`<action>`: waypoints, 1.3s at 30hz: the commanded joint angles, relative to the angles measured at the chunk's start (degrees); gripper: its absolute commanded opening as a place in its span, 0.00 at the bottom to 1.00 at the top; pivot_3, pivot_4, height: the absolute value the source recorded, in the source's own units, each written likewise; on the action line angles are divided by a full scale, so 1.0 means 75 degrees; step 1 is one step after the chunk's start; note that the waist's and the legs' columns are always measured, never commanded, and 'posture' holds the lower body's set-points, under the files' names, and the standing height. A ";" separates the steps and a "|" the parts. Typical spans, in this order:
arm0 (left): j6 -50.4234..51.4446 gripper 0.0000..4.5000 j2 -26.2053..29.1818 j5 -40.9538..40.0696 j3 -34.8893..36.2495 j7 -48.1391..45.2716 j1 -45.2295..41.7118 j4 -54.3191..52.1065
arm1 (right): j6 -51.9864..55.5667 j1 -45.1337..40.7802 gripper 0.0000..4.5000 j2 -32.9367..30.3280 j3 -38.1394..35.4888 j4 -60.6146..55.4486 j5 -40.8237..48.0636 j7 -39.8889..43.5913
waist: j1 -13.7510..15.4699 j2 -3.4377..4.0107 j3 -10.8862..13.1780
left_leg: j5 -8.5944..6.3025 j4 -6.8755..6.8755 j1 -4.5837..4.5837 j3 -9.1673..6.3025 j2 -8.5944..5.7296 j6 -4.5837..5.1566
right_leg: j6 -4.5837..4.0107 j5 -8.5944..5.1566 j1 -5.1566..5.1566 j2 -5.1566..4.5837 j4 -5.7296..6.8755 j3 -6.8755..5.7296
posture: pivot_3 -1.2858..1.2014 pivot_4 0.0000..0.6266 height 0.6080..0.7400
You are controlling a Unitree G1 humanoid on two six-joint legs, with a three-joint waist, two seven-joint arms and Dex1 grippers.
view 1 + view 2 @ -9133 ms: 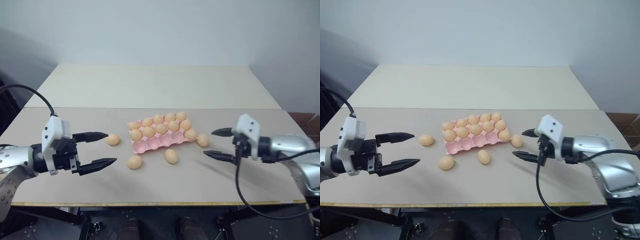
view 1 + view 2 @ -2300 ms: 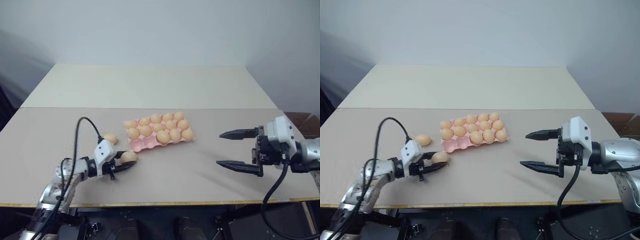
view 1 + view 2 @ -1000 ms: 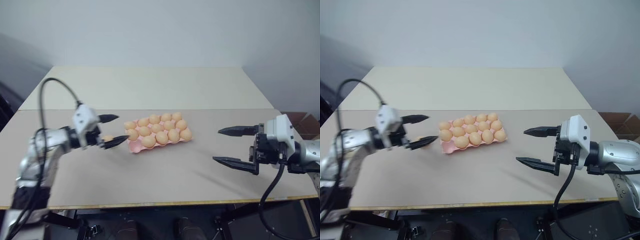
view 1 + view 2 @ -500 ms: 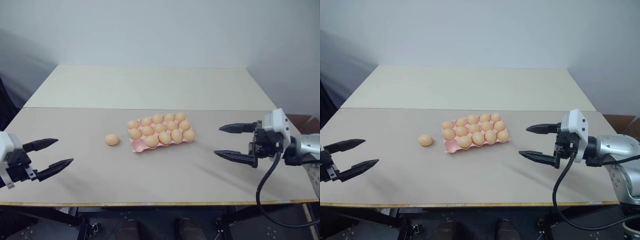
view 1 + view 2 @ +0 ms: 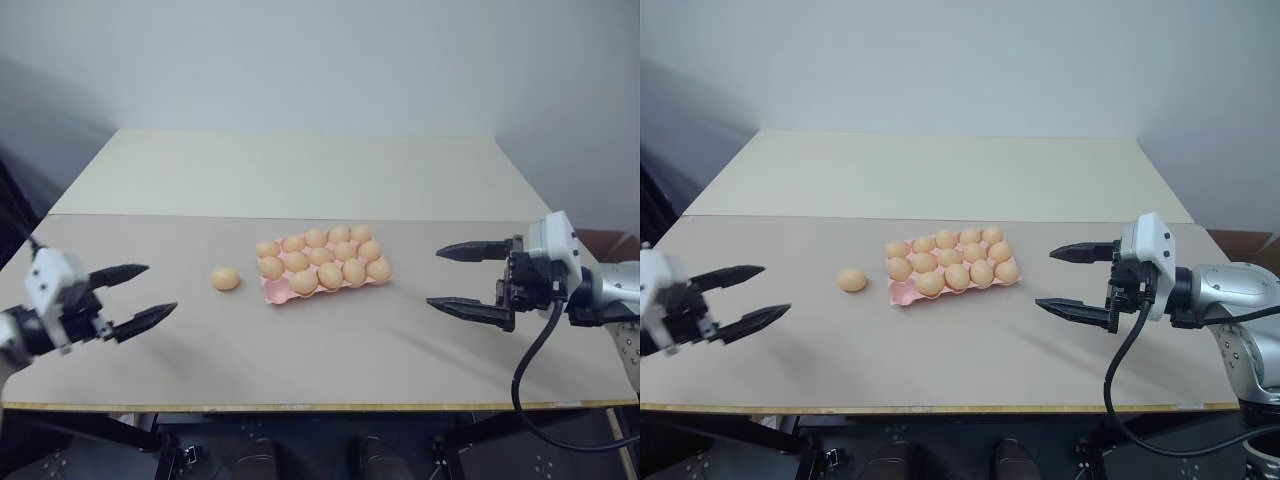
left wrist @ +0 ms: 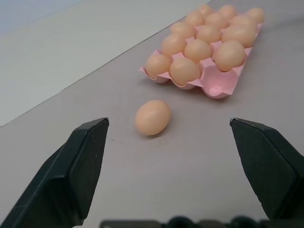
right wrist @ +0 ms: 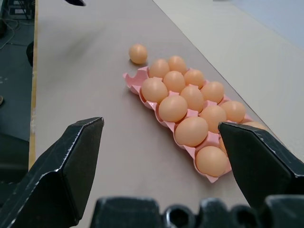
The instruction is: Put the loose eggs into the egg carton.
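- One loose egg (image 5: 224, 279) lies on its side on the desk (image 5: 330, 350), just beside the left end of the pink egg carton (image 5: 322, 268), not touching it.
- The carton holds fourteen eggs; one cup at its near left corner (image 6: 216, 88) shows empty.
- The left gripper (image 5: 133, 297) hovers well apart from the egg, jaws spread wide, holding nothing.
- The right gripper (image 5: 468, 280) hangs to the right of the carton, jaws equally wide and empty.
- The egg looks light, smooth and rounded, so it is likely to roll or slip; possibly fragile.
- Best hold: across its middle, gentle squeeze.
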 commanded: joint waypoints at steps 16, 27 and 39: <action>-0.3552 0.99 -0.1538 0.2873 -0.3388 -0.0525 -0.5191 0.7884 | 0.0176 0.0267 1.00 -0.0114 -0.0543 -0.0891 0.0437 -0.0359 | -0.0044 -0.0010 -0.0003 | 0.0018 0.0003 -0.0020 -0.0009 -0.0011 0.0032 | 0.0052 0.0032 0.0001 0.0006 -0.0003 -0.0001 | 0.52 0.24 1.00; -0.4084 0.52 -0.1528 0.2950 -0.3236 -0.0564 -0.5362 0.8544 | 0.0191 0.0419 1.00 -0.0126 -0.0666 -0.1018 0.0494 -0.0486 | -0.0041 -0.0010 -0.0004 | 0.0017 0.0003 -0.0018 -0.0010 -0.0011 0.0031 | 0.0053 0.0032 0.0003 0.0003 0.0000 -0.0001 | 0.52 0.24 1.00; -0.2651 0.52 -0.1282 0.1425 -0.2647 -0.1327 -0.3905 0.4494 | 0.0030 0.0357 1.00 0.0029 -0.0441 -0.0903 0.0403 -0.0508 | -0.0008 -0.0010 -0.0004 | 0.0018 0.0004 -0.0021 -0.0012 -0.0010 0.0031 | 0.0051 0.0031 0.0003 -0.0004 0.0001 -0.0007 | 0.52 0.24 1.00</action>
